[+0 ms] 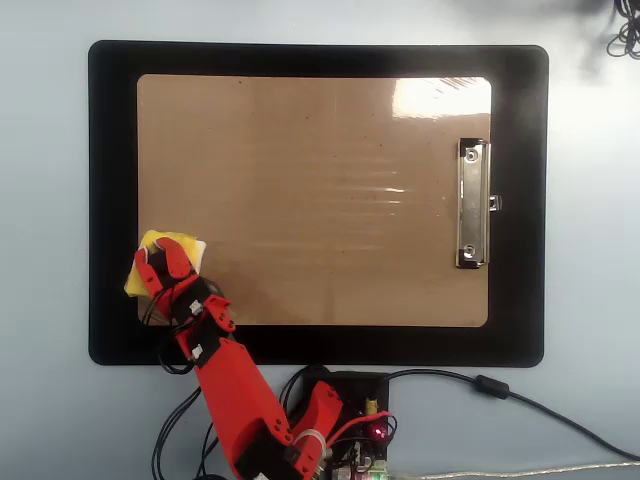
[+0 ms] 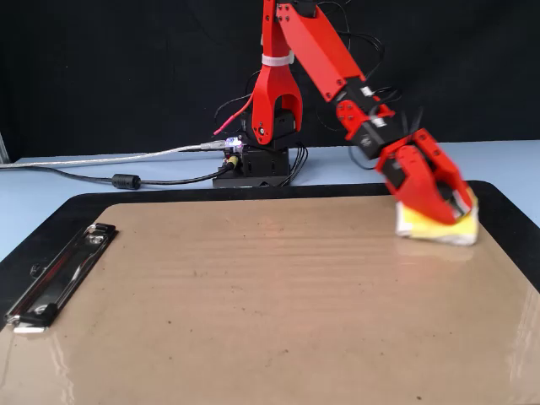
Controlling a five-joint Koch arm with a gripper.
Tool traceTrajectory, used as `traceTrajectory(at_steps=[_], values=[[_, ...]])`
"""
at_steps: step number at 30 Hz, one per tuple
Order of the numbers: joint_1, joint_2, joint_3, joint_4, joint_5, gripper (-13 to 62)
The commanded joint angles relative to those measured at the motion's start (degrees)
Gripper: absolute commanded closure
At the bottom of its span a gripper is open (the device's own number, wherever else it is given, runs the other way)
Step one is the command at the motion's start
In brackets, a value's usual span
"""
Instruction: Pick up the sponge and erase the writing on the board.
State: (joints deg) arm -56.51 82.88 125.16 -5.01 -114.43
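Observation:
The yellow sponge (image 1: 189, 246) lies at the board's lower-left corner in the overhead view, and at the far right of the board in the fixed view (image 2: 439, 229), where a white layer shows at its lower edge. My red gripper (image 1: 162, 262) is shut on the sponge and presses it onto the board; it also shows in the fixed view (image 2: 439, 202), slightly blurred. The jaws hide the sponge's centre. The tan-brown board (image 1: 320, 190) is glossy and lies flat (image 2: 253, 304). No writing shows on it in either view.
The silver clip (image 1: 473, 203) sits on the board's right short side in the overhead view and at the left in the fixed view (image 2: 55, 274). A black mat (image 1: 110, 180) surrounds the board. The arm's base and cables (image 1: 340, 420) stand below the mat.

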Motion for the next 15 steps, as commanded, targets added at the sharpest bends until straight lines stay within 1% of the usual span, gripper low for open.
traceTrajectory(at_steps=[1, 4, 6, 11, 15], values=[[-2.6, -0.1, 0.1, 1.1, -5.2, 57.3], [-3.1, 0.0, 1.1, 1.5, -5.4, 57.3], [-3.5, 1.4, 4.6, 1.3, -5.3, 57.2], [-3.6, 9.1, 11.9, 2.4, -5.2, 57.2], [-3.2, 10.1, 12.2, 1.8, -5.2, 56.9]])
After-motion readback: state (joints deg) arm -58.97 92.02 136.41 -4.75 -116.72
